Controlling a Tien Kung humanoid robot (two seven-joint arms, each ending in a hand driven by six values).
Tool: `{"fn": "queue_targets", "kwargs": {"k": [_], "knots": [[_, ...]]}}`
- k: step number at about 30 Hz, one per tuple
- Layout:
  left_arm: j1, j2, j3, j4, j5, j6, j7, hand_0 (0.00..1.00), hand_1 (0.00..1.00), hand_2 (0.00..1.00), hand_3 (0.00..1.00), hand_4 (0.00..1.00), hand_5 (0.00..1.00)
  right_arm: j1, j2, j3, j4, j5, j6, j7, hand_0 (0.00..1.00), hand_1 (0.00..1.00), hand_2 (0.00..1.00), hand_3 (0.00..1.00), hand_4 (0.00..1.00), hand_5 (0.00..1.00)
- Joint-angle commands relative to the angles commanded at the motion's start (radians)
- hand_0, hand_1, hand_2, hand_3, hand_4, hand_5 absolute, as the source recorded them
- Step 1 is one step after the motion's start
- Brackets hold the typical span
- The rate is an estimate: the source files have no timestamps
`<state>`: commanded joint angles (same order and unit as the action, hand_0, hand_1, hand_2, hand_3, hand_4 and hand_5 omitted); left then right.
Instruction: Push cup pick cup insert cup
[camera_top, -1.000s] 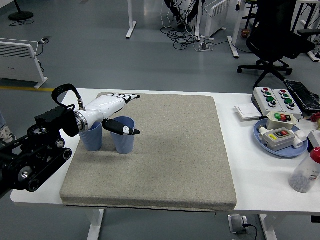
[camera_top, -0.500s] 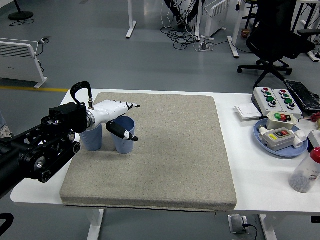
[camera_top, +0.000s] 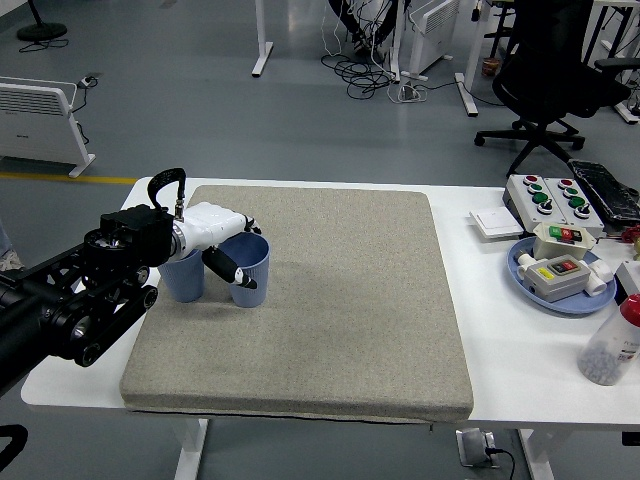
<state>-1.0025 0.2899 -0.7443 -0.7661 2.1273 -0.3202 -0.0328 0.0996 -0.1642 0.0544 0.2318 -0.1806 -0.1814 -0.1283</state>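
So the left hand (camera_top: 222, 245) is wrapped around the right one of 2 blue cups (camera_top: 249, 268), fingers curled over the rim and thumb down the front. The other blue cup (camera_top: 184, 276) sits a little apart from it on the left. Both stand upright on the grey mat (camera_top: 330, 310) covering the desk (camera_top: 505, 340).

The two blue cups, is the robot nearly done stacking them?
Not yet. The two blue plastic cups stand upright side by side on the grey mat, so any pushing looks done. The white left hand is closing around the right-hand cup. Lifting it and slotting it into the other cup remain.
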Motion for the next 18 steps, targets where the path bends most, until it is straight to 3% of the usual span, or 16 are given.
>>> {"fn": "queue_targets", "kwargs": {"k": [8, 9, 18], "knots": [[0.005, 0.0, 0.012, 0.021, -0.034, 0.036, -0.014, 0.521, 0.703, 0.801, 0.791, 0.853, 0.362, 0.003, 0.0, -0.004, 0.0, 0.008, 0.001, 0.002, 0.697, 0.601, 0.62, 0.579, 0.123, 0.474], [0.005, 0.0, 0.013, 0.022, -0.037, 0.041, -0.017, 0.422, 0.609, 0.685, 0.633, 0.727, 0.265, 0.003, 0.0, -0.004, 0.0, 0.008, 0.001, 0.002, 0.698, 0.601, 0.619, 0.58, 0.123, 0.47], [0.004, 0.0, 0.013, 0.03, -0.062, 0.052, -0.023, 0.399, 0.586, 0.653, 0.604, 0.687, 0.247, 0.006, -0.001, -0.008, -0.001, 0.015, 0.001, 0.004, 0.698, 0.601, 0.619, 0.579, 0.123, 0.471]]}}
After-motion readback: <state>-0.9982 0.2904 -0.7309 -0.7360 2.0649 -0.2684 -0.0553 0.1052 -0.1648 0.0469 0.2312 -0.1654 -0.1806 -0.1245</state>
